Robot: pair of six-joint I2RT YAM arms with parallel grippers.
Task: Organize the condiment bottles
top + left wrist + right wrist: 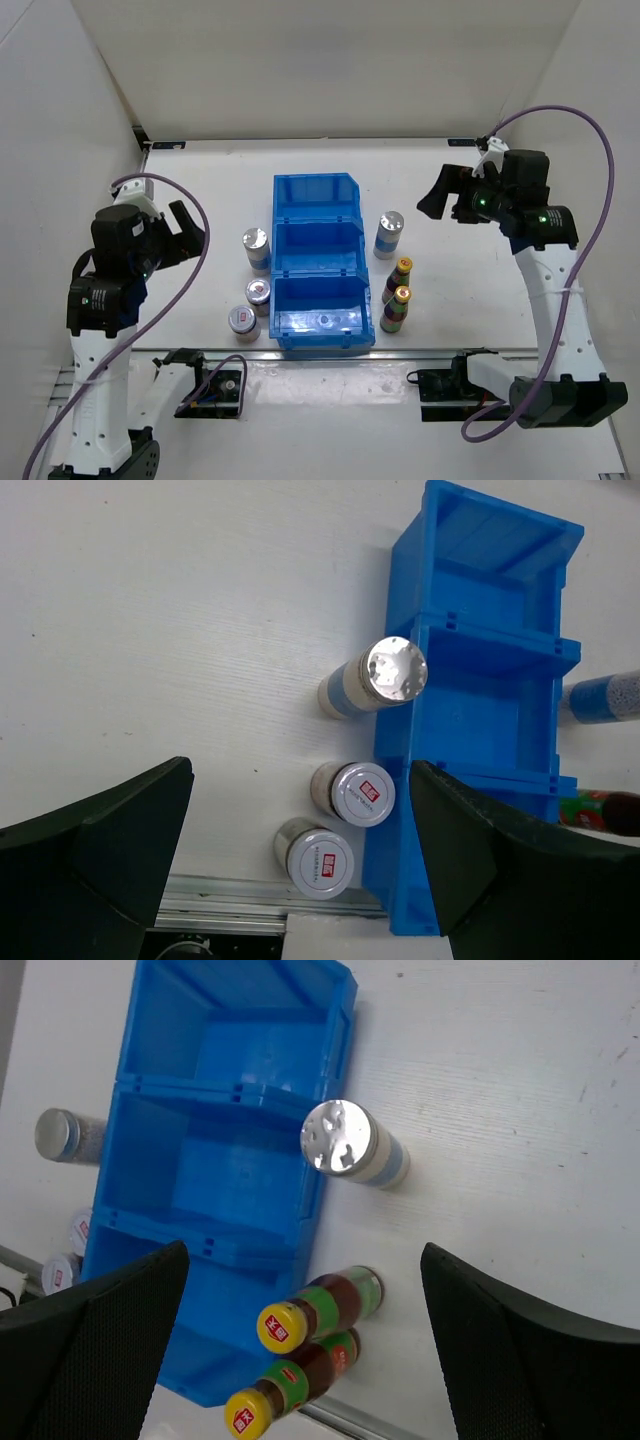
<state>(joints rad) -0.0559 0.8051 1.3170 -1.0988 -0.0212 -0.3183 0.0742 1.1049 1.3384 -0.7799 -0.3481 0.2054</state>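
Those condiment bottles [402, 272] look light, rigid, kinda slick, so I'd pinch mid-body under the cap. Left end effector [188, 232] and right end effector [437, 200] both spread wide, holding nothing.

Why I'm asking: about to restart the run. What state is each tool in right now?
Left tool: open, holding nothing.
Right tool: open, holding nothing.

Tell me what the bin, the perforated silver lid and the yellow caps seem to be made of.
The bin looks like glossy moulded plastic: uniform blue, ribbed walls, soft highlights. The silver lid is probably polished metal, possibly metallised plastic: mirror-like glare around punched holes. The yellow caps are likely plastic: smooth, opaque, red print on top.
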